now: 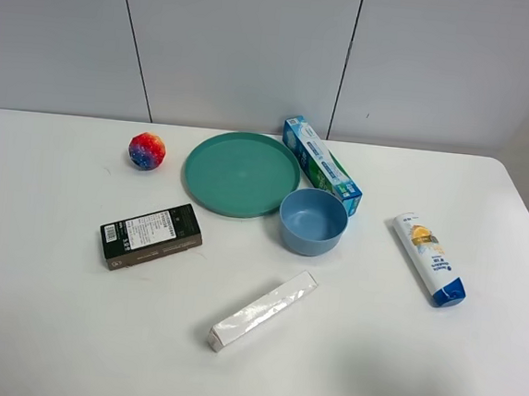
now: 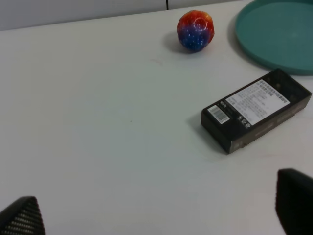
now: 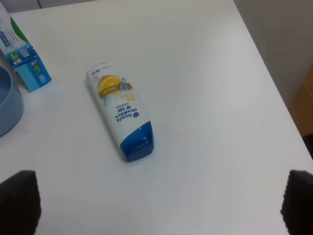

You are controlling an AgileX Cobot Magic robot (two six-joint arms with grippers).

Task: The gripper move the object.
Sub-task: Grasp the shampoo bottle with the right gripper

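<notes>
The high camera looks steeply down on the whole table (image 1: 31, 326), blue bowl (image 1: 312, 221) near centre. Each wrist camera looks obliquely from close: one left of the bowl, one right, catching its rim.

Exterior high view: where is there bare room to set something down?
Bare: front left, nearer than the black box; front right, between the long white box and the bottle. Crowded: centre back, where plate, bowl and toothpaste box cluster.

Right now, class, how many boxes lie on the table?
3: a black box left of the bowl, a toothpaste box behind the bowl, a long silver box in front.
</notes>
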